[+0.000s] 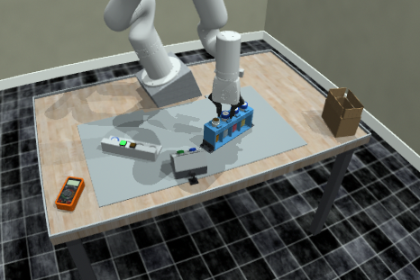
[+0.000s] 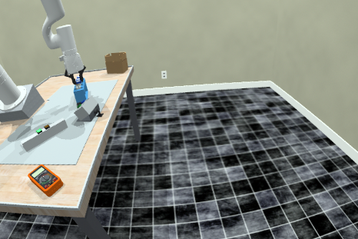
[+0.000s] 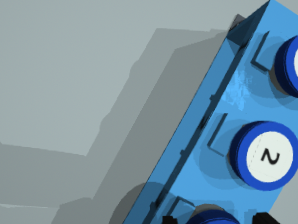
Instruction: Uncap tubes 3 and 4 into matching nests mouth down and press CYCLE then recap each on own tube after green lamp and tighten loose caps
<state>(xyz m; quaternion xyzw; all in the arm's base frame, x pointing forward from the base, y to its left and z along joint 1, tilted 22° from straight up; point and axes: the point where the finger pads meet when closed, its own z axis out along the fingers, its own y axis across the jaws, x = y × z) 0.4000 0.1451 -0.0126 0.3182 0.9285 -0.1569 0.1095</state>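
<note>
The blue decapping station stands on the grey mat. My gripper reaches down over it, with the fingers standing loosely on either side of the blue cap of tube 3. The fingers are slightly apart and do not clamp the cap. The caps of tube 2 and tube 1 sit on their tubes. The end tube nearest the keys shows a bare mouth. One blue-rimmed cap lies in the cap tray, beside a bright green lamp and an amber lamp.
The grey key housing with a green key and a blue key stands in front of the station. An orange multimeter lies at the table's front corner. A brown cardboard box stands at the far end.
</note>
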